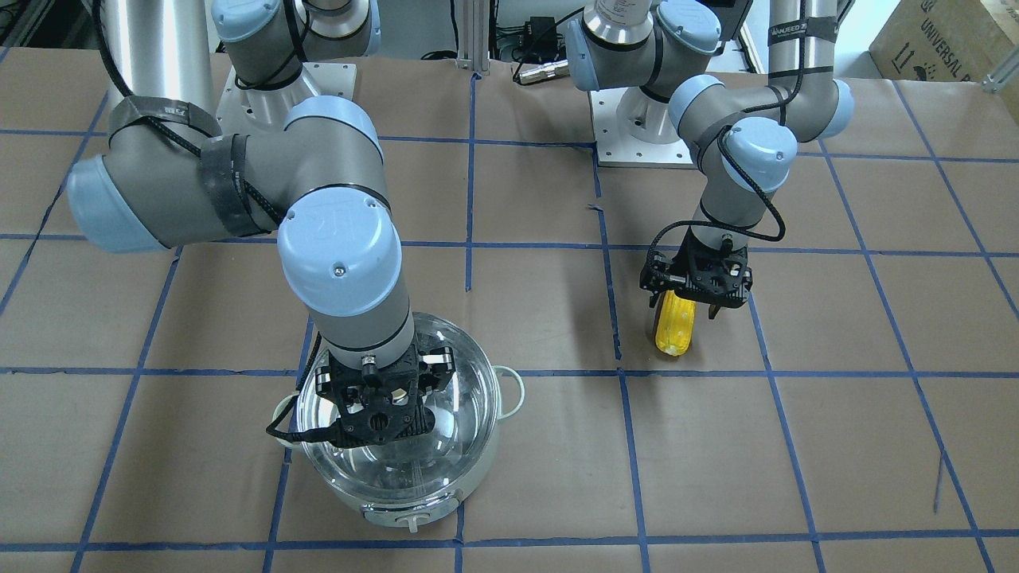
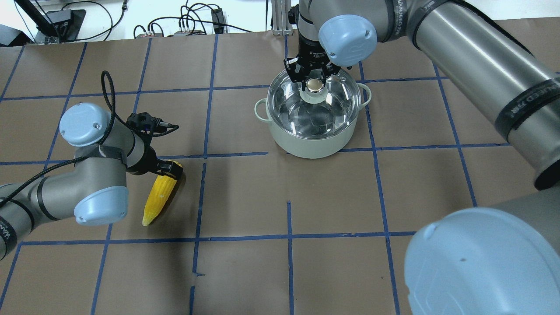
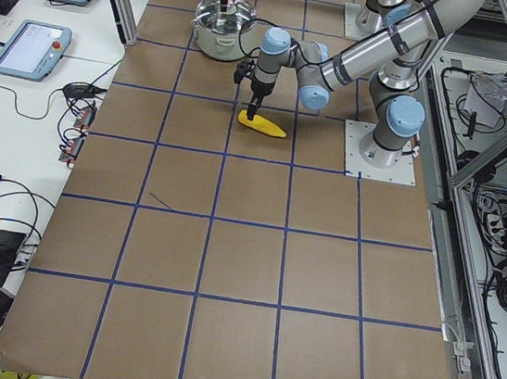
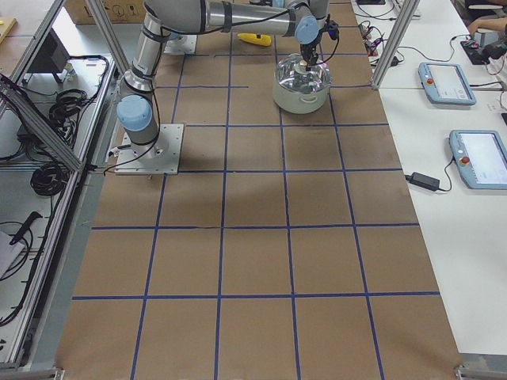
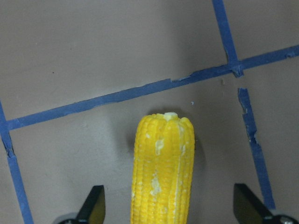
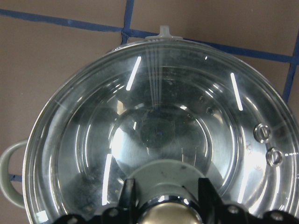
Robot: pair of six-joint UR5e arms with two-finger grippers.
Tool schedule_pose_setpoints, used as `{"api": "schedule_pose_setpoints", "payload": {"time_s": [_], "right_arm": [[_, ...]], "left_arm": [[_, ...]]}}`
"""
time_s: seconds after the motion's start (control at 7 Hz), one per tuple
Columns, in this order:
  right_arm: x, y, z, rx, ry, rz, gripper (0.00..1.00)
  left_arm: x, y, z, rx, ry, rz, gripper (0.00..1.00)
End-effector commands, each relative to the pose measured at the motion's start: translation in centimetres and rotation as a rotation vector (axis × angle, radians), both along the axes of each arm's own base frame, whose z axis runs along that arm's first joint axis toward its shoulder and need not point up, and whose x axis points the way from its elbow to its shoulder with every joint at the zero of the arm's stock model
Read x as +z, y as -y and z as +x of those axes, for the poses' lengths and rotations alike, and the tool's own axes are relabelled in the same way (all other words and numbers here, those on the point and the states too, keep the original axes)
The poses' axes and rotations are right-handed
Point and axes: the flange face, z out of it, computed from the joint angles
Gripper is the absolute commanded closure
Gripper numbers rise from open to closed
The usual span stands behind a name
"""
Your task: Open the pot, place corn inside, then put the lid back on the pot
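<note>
The pale-green pot (image 1: 430, 509) stands on the paper-covered table, and it also shows in the overhead view (image 2: 306, 146). The clear glass lid (image 1: 466, 374) covers it. My right gripper (image 2: 314, 83) is above the pot, and its fingers (image 6: 128, 198) close on both sides of the lid's knob (image 6: 168, 214). I cannot tell whether the lid rests on the rim or is slightly lifted. The yellow corn (image 2: 159, 197) lies flat on the table. My left gripper (image 5: 170, 207) is open, low over the corn's blunt end (image 5: 163, 154), with one finger on each side and not touching it.
Blue tape lines (image 2: 288, 236) divide the brown paper into squares. The arms' base plates (image 1: 637, 127) sit at the robot's side of the table. Cables and boxes (image 2: 201, 24) lie beyond the far table edge. Tablets (image 4: 447, 83) rest on a side bench.
</note>
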Motion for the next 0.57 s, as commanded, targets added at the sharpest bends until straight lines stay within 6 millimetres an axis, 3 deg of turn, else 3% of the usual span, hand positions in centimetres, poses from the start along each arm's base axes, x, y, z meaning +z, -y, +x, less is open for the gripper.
{"api": "schedule_pose_setpoints", "payload": {"time_s": [0.0,0.29,0.43], "right_arm": [[4.9,1.2,-0.9,-0.001,0.003,-0.026,0.87],[11.0,2.0,-1.7,0.006,-0.009,-0.028,0.87],[12.4,2.5,-3.5,0.043,-0.020,-0.024,0.87]], "left_arm": [[-0.6,-0.1,0.1,0.005,-0.003,-0.002,0.04],[-1.5,0.5,-0.1,0.002,-0.042,0.007,0.04],[-1.7,0.6,-0.1,0.000,-0.040,-0.008,0.04]]}}
